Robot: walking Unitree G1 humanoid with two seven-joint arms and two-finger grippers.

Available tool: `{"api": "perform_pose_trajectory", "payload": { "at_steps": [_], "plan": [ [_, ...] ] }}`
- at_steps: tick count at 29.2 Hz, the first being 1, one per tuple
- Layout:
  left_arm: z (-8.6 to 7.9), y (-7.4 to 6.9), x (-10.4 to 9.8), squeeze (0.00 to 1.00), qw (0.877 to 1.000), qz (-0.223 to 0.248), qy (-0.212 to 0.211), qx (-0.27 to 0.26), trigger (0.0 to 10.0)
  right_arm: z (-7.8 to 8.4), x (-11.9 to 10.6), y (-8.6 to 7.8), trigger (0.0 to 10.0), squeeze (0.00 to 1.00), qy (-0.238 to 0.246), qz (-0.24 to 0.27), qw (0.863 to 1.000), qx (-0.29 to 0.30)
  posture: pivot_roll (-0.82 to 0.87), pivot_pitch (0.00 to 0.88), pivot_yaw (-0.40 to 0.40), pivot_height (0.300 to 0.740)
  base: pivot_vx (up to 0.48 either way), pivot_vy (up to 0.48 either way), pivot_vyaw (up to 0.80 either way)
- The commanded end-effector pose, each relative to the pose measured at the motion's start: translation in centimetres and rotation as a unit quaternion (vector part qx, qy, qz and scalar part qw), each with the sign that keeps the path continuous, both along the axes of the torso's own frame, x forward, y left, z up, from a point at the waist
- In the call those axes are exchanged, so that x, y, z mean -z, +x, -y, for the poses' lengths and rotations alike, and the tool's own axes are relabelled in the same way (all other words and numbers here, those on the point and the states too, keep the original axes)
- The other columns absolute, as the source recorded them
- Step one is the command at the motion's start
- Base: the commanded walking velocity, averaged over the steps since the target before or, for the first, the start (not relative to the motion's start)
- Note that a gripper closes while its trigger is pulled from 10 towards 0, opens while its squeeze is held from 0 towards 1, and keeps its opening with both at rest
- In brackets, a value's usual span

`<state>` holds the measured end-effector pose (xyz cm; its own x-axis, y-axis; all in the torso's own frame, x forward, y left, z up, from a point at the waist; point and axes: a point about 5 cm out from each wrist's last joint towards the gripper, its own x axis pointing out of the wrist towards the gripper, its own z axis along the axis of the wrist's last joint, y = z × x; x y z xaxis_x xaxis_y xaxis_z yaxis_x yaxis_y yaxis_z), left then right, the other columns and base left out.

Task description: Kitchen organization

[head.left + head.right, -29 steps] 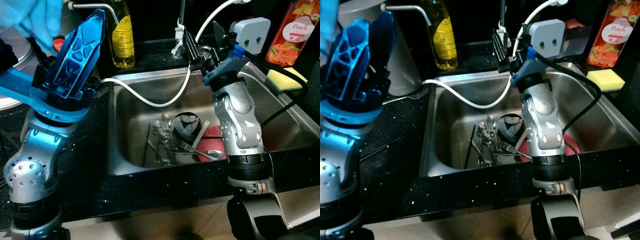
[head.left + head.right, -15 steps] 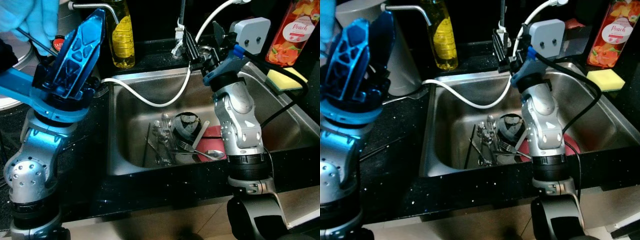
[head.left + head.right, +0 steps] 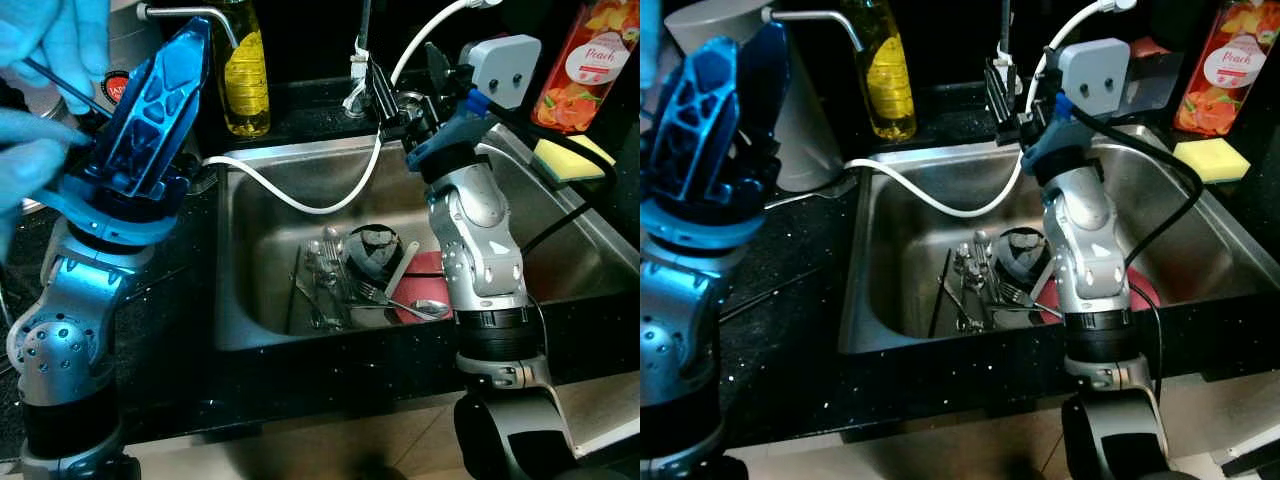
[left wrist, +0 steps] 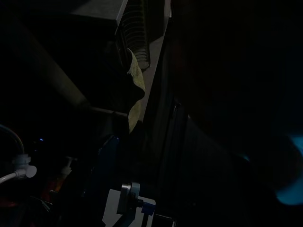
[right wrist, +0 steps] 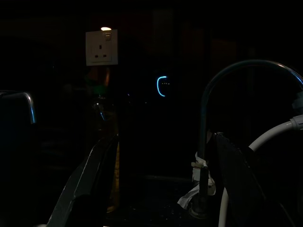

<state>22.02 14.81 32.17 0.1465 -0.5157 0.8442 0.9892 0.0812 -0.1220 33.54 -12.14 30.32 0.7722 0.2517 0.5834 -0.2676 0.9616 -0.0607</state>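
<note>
Right gripper [image 3: 400, 105] is raised at the back rim of the sink [image 3: 560, 235], near the tap base; in its wrist view we see its fingers [image 5: 87, 184] spread apart with nothing between them. Left gripper [image 3: 150, 110] is lifted over the dark counter beside a person's gloved hand [image 3: 40, 60]; we cannot tell its finger state. Cutlery [image 3: 325, 275], a dark bowl [image 3: 375, 250] and a red dish [image 3: 430, 290] lie in the sink. Yellow bottle [image 3: 243, 75] stands behind it.

Head stereo pair down over sink [image 3: 250, 190]
</note>
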Motion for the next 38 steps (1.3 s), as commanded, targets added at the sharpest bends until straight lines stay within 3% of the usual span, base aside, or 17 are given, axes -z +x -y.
{"api": "perform_pose_trajectory", "payload": {
  "at_steps": [1,38],
  "plan": [
    [0.09,-0.16,-0.04,0.0,1.0,0.005,0.009,0.001,10.0,-0.03,0.31,0.08,10.0,0.0,0.0,-0.005,1.0,0.001,-0.07,0.0,0.08,0.74,0.0,0.0,0.0],
    [0.11,-0.15,-0.04,0.0,1.0,0.006,0.011,0.003,10.0,-0.14,0.28,0.07,10.0,0.0,-0.001,-0.003,1.0,-0.001,-0.07,0.0,0.081,0.74,0.0,0.0,0.0]
  ]
}}
